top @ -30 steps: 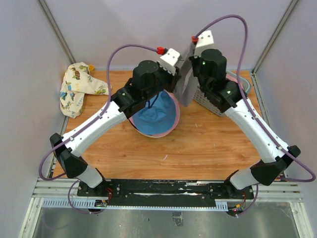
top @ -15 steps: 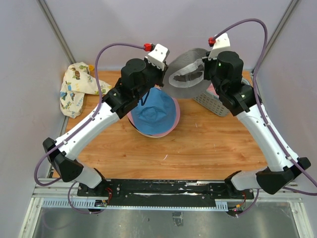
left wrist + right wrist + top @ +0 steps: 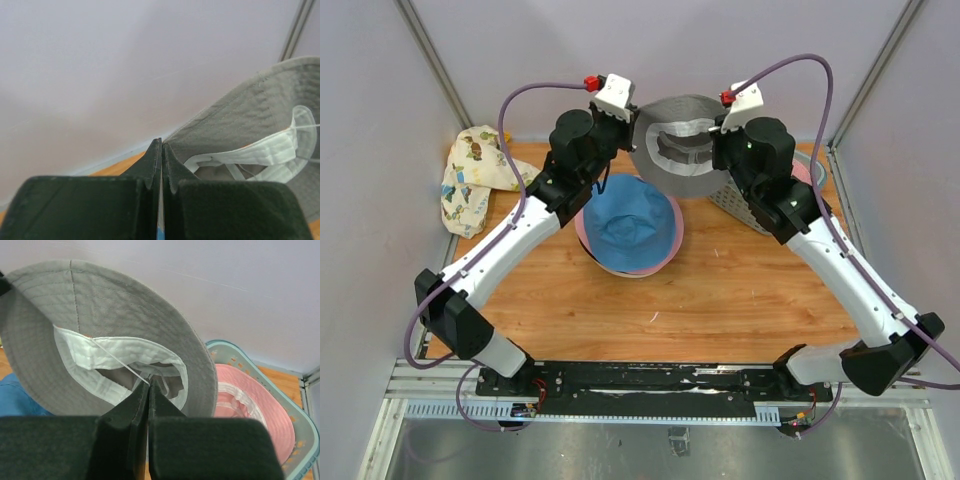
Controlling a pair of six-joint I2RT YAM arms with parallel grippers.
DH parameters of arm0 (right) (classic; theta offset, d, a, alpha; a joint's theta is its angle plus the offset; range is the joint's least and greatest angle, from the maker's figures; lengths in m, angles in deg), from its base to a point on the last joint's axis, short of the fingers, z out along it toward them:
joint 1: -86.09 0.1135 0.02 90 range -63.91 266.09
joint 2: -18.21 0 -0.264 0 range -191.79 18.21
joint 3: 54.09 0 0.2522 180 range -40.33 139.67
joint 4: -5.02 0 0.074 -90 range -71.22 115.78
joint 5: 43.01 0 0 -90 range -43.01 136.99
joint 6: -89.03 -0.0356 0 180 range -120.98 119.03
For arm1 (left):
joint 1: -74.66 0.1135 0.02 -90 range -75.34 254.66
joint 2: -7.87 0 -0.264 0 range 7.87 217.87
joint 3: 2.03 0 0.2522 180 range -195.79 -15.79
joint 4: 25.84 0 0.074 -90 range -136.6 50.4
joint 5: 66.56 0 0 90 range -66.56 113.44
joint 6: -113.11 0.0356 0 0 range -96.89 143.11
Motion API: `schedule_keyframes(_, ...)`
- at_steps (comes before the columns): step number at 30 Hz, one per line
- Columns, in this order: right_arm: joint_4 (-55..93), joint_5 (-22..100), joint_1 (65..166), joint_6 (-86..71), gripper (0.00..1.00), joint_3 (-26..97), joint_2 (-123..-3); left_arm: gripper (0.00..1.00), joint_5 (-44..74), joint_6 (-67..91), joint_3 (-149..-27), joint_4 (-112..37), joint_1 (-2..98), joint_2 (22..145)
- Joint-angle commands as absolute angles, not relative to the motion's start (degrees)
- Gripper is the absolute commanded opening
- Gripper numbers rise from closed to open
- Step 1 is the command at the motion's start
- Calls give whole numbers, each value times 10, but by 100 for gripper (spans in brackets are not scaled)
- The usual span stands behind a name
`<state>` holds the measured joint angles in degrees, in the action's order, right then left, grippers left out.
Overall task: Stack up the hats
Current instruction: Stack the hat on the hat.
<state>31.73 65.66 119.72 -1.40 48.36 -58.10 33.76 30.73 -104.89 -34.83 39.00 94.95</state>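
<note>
A grey hat (image 3: 672,172) hangs in the air at the back of the table, its white-lined inside (image 3: 120,357) turned toward the right wrist camera. My left gripper (image 3: 632,138) is shut on the left edge of its brim (image 3: 240,115); the jaws (image 3: 161,146) meet where the brim begins. My right gripper (image 3: 716,152) is shut on the hat's string (image 3: 149,381). Below it a blue hat (image 3: 632,222) sits crown up on a pink hat (image 3: 583,236) on the wooden table (image 3: 720,290).
A slatted basket (image 3: 738,205) at the back right holds another pink hat (image 3: 250,400); its teal rim (image 3: 300,421) shows in the right wrist view. A cream patterned hat (image 3: 472,178) lies at the back left. Grey walls close in behind and at both sides.
The right gripper kept the grey hat in the air and turned it open. The left gripper rose from the blue hat and shut on the grey hat's brim.
</note>
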Motion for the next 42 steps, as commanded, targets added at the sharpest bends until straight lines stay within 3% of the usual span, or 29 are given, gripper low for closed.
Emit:
schedule_keyframes(1,270,711,1220,24,1,468,-564,1,364,316,-1030,-241,423,956)
schedule_keyframes(19,212,717,1238,66,1,469,-618,1,299,260,-1091,-184,485,1025)
schedule_keyframes(31,131,755,1324,97,1,342,-562,1,315,179,-760,-14,508,803)
schedule_keyframes(42,49,818,1427,145,1,248,-520,1,338,142,-627,-6,508,664)
